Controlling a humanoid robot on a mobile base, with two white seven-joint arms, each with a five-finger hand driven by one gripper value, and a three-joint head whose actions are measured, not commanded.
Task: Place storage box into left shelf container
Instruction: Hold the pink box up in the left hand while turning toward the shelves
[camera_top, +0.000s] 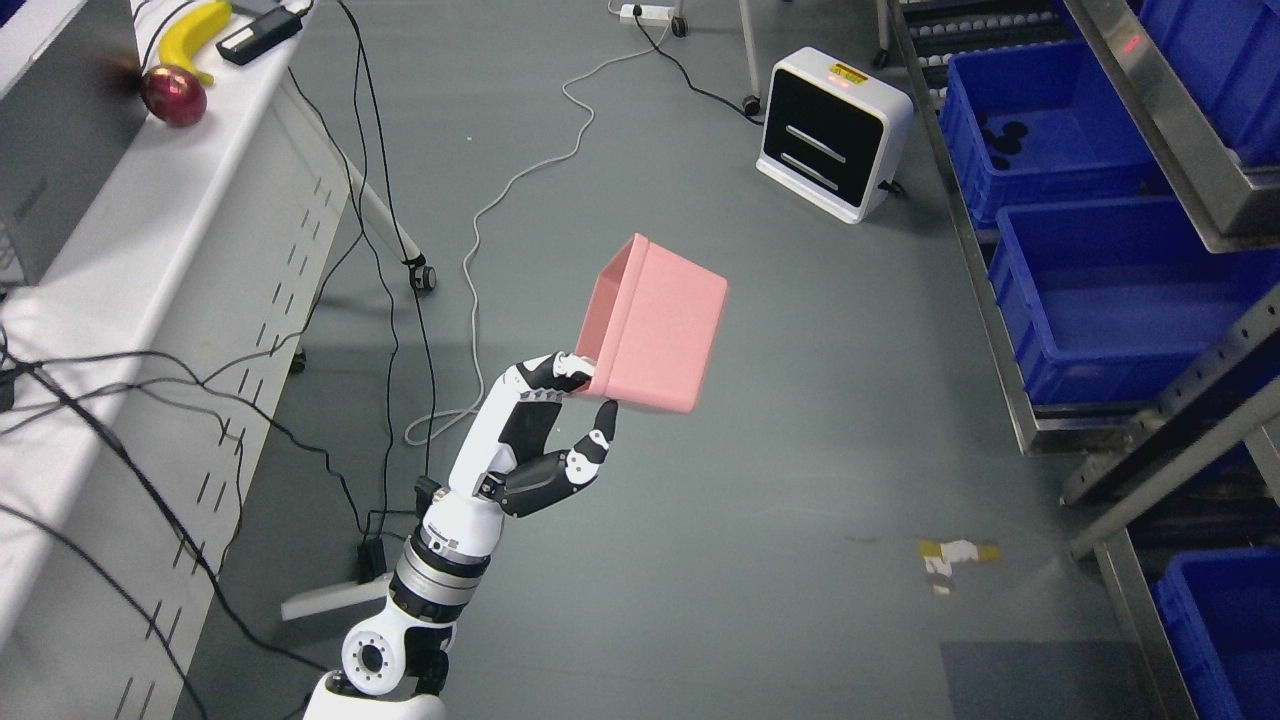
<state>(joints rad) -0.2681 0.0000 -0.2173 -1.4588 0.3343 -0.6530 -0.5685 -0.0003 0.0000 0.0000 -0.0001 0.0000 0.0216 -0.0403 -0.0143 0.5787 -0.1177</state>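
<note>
Nearest to us, our left arm rises from the bottom edge, left of the middle, and our left hand (545, 440) holds the pink storage box (655, 325) in the air above the grey floor (800, 560). Our fingers (600, 445) are closed on the box's near lower edge, thumb below and the other fingers hooked over the rim, so the box hangs tilted with its open mouth turned toward the far left. Our right arm does not show.

We judge that we are in the carrying step: the box is lifted and gripped, but it is well apart from the shelf (1010, 380) on the right. The next move, as we read it, calls for swinging the arm right, levelling the box, and bringing it over one of the blue containers (1130, 300) before we let go. The pinch at one edge looks slight, so a quick swing could let the box slip or turn.

On the left, a white tabletop (150, 260) carries cables, and farther along it a red onion (173, 95) and a banana (195, 35). Far across the floor stands a white and black device (835, 130) with a small yellow label on top; its print is too small for us to read. We find no other legible writing.
</note>
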